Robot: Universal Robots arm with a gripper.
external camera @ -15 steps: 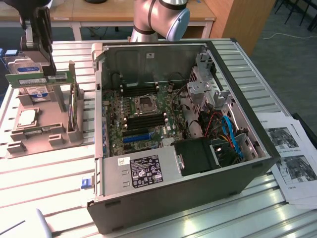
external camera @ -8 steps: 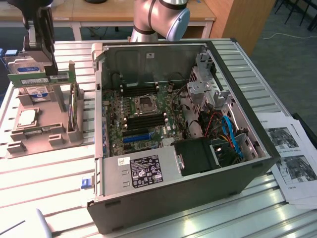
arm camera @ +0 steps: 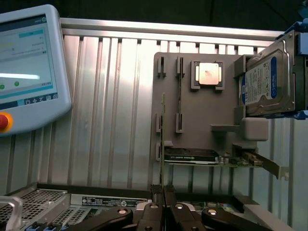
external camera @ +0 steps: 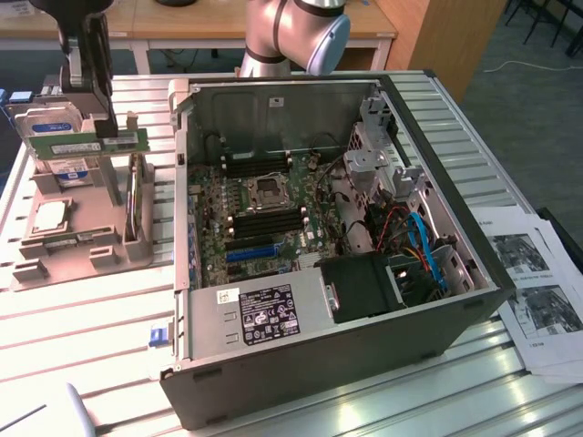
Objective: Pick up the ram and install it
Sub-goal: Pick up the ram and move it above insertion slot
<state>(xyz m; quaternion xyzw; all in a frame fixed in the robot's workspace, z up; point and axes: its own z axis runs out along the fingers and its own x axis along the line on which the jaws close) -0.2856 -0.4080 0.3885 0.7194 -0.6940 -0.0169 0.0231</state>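
Ram (external camera: pixel 96 144), which we log as clamped along its upper edge by the gripper (external camera: pixel 107 133), hangs level above the grey holder tray (external camera: pixel 55 269), open air around it, open computer case (external camera: pixel 301 373) just beside; green board, pale label.

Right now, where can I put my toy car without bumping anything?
The ribbed table is bare at the exterior view's left, between the grey parts tray, the computer case and the near edge; also between the tray and the screen pendant. Crowded: over the tray, where the gripper holds the ram, inside the case, and the papers.
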